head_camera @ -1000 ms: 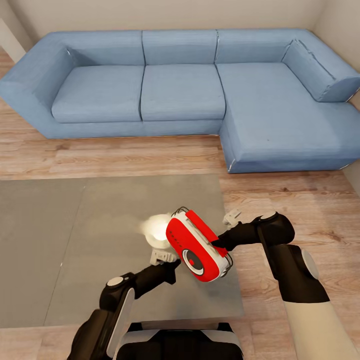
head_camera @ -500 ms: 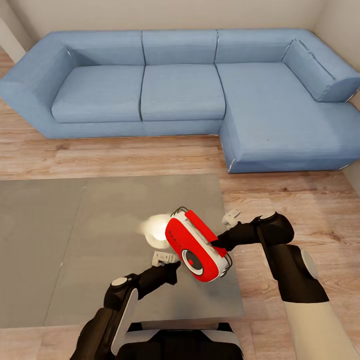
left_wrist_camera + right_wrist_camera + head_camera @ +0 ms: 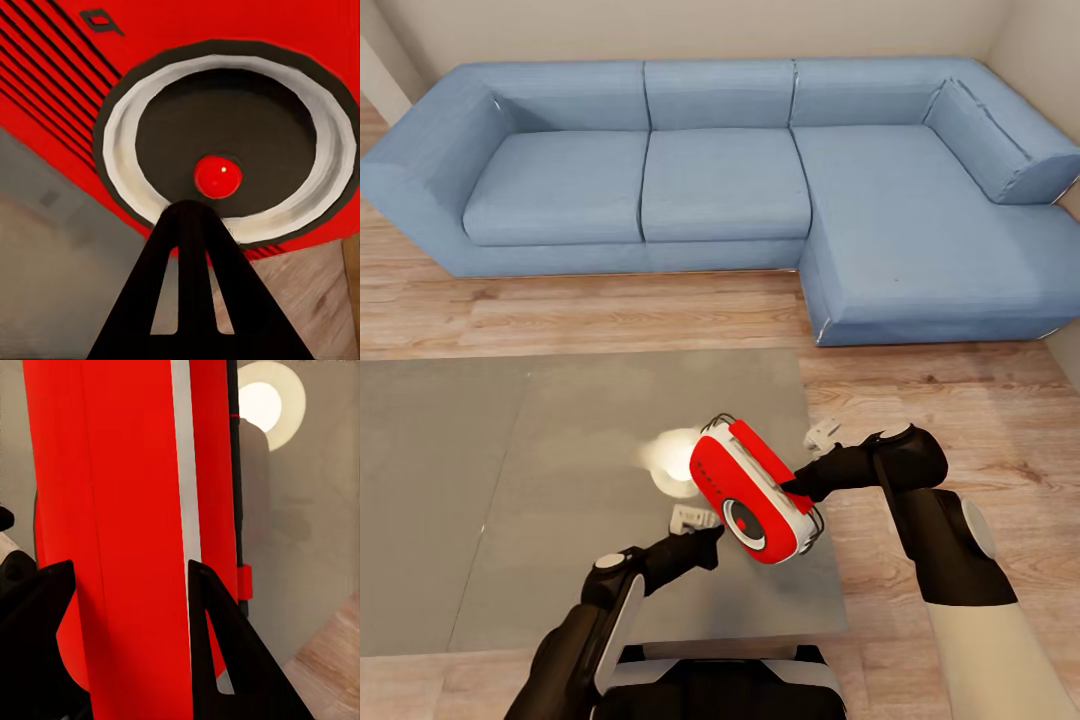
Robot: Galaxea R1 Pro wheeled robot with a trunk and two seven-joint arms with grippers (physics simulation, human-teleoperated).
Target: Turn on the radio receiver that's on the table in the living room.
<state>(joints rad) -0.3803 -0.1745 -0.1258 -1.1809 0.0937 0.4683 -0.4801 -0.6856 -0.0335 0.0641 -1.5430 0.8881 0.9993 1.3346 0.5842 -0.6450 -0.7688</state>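
The red radio receiver (image 3: 750,490) hangs tilted above the right end of the grey table (image 3: 560,470), its round dial facing down toward me. My right gripper (image 3: 798,490) is shut on the radio's red handle, one finger on each side of it. My left gripper (image 3: 708,528) is shut and sits just left of the dial. In the left wrist view its joined fingertips (image 3: 196,214) point at the dial (image 3: 225,97), just short of the red centre knob (image 3: 217,176).
A blue L-shaped sofa (image 3: 720,180) stands beyond the table, with a strip of wood floor (image 3: 610,310) between them. More floor (image 3: 940,400) lies right of the table's edge. A bright light reflection (image 3: 672,455) shows on the tabletop.
My left arm has crept a little right and closer to the radio's dial. The radio and the right arm have stayed put.
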